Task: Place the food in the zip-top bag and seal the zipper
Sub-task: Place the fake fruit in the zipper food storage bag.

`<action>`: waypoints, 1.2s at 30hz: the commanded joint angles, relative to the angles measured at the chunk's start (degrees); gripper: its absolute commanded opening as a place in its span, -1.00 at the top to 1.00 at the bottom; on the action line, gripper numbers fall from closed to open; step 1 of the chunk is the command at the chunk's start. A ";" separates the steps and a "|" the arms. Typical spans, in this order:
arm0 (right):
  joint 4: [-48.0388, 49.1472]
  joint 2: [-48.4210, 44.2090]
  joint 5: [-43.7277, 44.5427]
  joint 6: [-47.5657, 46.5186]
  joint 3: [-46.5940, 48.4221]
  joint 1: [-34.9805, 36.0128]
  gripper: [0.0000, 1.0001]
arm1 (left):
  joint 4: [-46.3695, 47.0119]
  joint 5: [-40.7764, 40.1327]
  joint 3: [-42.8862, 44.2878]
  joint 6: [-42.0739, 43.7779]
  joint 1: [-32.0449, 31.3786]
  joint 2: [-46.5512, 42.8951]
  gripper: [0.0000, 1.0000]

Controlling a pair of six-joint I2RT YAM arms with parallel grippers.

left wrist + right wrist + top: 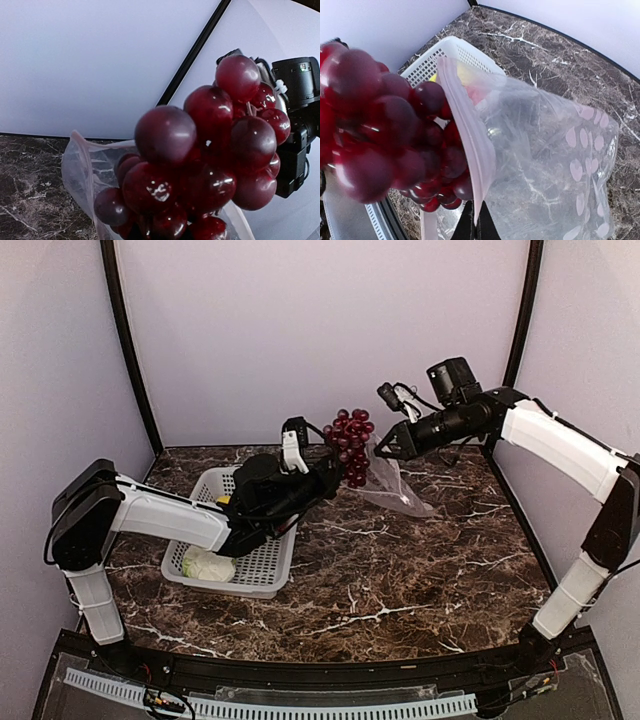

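**Loading the grapes into the bag**

On the loading step, nothing bagged yet by the look of it. Holding the dark purple plastic grape bunch [350, 445] clenched in the left gripper [328, 472], up in the air near the middle of the far edge. Pinching the clear floppy dotted zip-top bag [395, 485] by its pinkish-white zipper strip [470, 145] with the right gripper [385, 445], mouth right against the grapes. Next up, probably: nudging the bunch past the strip, then letting go. Leaving the pale cabbage piece [208, 564] in the white mesh basket [262, 575] by the left edge for later, sealing last
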 commanded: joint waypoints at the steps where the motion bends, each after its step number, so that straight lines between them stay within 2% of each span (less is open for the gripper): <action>1: 3.91 -2.83 0.93 1.48 0.35 -0.20 1.00 | -3.20 -3.41 2.23 0.24 -0.52 1.34 0.98; 6: 5.22 -3.17 -1.56 1.74 -1.05 -0.06 1.00 | -7.39 -2.60 5.84 -3.23 -0.63 3.12 0.98; 14: 6.78 -3.66 0.76 -0.59 -3.28 0.41 1.00 | -10.77 10.13 13.37 -13.67 -0.63 4.72 0.99; 18: 7.00 -4.62 2.36 -2.05 -3.33 0.48 1.00 | -12.50 13.54 15.26 -20.71 -0.62 5.28 0.99; 21: 7.10 -5.57 2.78 -2.69 -3.75 0.50 1.00 | -15.50 13.79 16.39 -24.87 -0.57 5.89 0.99; 26: 7.82 -7.33 1.05 -3.31 -5.54 0.51 1.00 | -27.72 10.54 18.19 -31.31 -0.51 5.86 0.99; 33: 8.90 -8.18 0.70 -7.28 -8.23 0.94 1.00 | -33.52 14.56 21.60 -39.73 -0.43 7.10 0.98; 36: 9.69 -8.10 0.16 -7.53 -8.95 0.93 1.00 | -34.73 14.21 21.72 -41.91 -0.18 7.31 0.91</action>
